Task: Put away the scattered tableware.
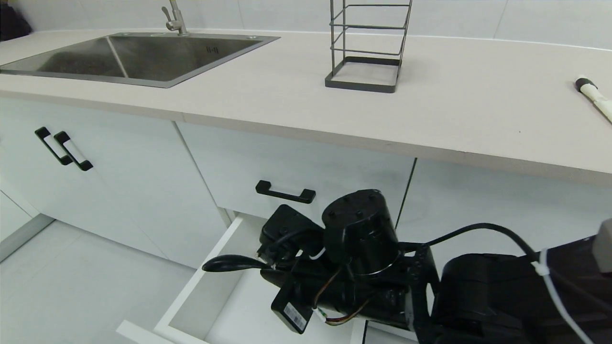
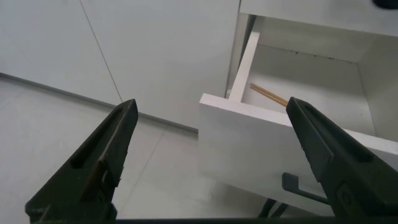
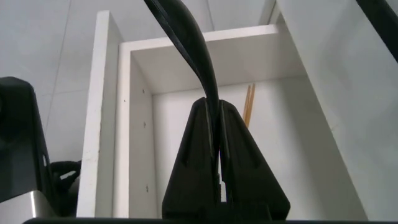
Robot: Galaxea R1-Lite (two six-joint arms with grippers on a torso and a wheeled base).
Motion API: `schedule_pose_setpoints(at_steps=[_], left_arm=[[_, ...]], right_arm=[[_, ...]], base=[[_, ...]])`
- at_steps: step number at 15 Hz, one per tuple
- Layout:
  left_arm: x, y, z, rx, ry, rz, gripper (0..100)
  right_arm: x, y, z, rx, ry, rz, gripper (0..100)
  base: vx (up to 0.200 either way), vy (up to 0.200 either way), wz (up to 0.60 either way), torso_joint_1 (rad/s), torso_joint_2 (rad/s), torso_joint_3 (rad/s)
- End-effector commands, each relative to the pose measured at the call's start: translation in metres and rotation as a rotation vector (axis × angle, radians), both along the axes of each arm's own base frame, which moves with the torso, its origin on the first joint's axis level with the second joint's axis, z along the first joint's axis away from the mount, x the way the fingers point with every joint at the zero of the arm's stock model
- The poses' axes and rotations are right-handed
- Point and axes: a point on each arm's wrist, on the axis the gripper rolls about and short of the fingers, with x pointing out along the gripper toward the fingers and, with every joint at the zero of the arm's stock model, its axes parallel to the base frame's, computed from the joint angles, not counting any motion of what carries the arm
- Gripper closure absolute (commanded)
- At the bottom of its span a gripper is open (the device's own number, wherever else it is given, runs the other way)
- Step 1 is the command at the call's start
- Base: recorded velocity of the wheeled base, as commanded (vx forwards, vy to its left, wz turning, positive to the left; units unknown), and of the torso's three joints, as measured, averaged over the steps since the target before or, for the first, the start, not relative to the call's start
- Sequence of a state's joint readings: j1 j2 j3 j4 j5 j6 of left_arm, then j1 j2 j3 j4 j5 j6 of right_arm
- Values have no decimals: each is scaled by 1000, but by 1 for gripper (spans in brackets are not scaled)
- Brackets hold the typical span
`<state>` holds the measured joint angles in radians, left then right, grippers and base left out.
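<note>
- The right pincer (image 3: 214, 118) is clamped tight on the handle of a black spoon (image 1: 229, 263). The handle runs up between the two fingers.
- The spoon hangs in the air over an open drawer (image 1: 201, 277). Its bowl points toward the robot's left and sits above the drawer's inside, near the side wall. It may be a small ladle rather than a spoon, since the bowl's depth is hard to judge.
- A pair of wooden chopsticks (image 3: 250, 106) lies on the drawer's white floor, below the held spoon and apart from it.
- The left pincer (image 2: 211, 155) is spread wide and holds nothing. It is low down near the drawer's front panel, over the floor.
- Above the open drawer is a shut drawer with a black handle (image 1: 285, 192). Two more black handles (image 1: 64, 149) sit on the cupboard doors to the left.
- On the pale surface (image 1: 296, 105) above stands a dark wire rack (image 1: 366, 81).
- A steel sink (image 1: 143, 57) with a tap (image 1: 175, 19) is set into the surface to the left.
- A white utensil with a black end (image 1: 595, 98) lies at the surface's right edge, well apart from the rack.
</note>
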<state>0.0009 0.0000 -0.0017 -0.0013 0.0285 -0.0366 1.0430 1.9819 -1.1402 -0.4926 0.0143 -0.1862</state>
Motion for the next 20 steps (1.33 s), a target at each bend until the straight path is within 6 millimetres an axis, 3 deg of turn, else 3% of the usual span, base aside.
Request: schedule_pose_setpoints(at_steps=[1,8,15,20], left_arm=[[0,0,0,0,0,0,0],[0,0,0,0,0,1,0],[0,0,0,0,1,1,0],[0,0,0,0,0,1,0]], right_arm=[[12,20,-33,-71,36,-23,100],[25,36,-57,-160,156,-227,100],[33,48,-76,-193,167,-261,100],[53,58,-93,-210,185,-289,100]], base=[[0,0,0,0,0,0],[0,0,0,0,0,0],[0,0,0,0,0,0],[0,0,0,0,0,0]])
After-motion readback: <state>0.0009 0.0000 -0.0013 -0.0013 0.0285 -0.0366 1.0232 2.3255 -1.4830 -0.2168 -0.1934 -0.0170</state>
